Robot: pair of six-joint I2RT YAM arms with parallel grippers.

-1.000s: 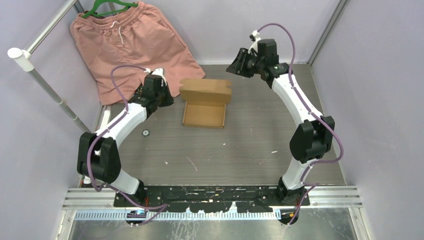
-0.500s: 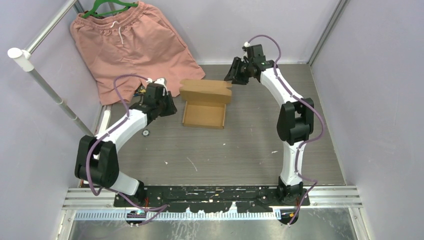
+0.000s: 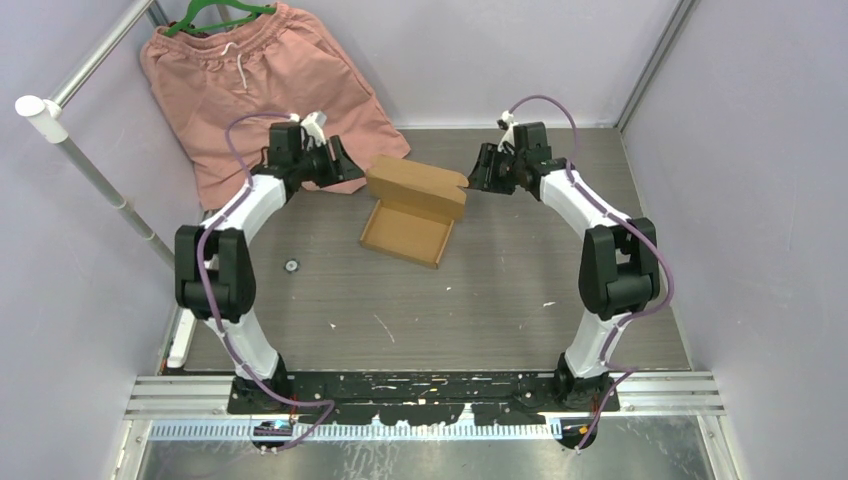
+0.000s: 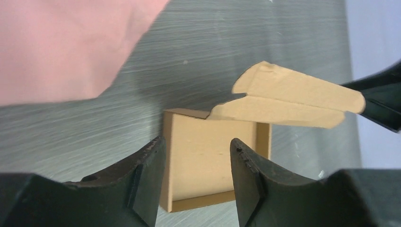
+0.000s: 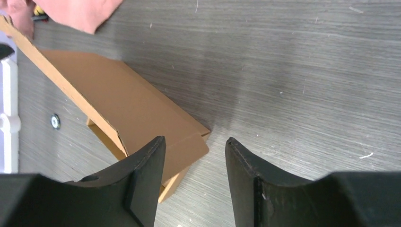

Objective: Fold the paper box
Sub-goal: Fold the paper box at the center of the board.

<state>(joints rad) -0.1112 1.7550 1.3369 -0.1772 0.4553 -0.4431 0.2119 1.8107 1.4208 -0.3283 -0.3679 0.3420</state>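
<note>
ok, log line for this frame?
box: tray formed, lid raised at a slant | left gripper: open, empty, near lid's left end | right gripper: open, empty, near lid's right end

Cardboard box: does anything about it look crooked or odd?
Yes. The paper box sits skewed to the edges of the table, its lid flap standing half up, not shut. A small loose ring lies nearby.

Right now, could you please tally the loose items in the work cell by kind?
brown cardboard box: 1
salmon-pink shorts: 1
green hanger: 1
small round washer: 1
small yellow-and-dark object: 1
Total: 5
</note>
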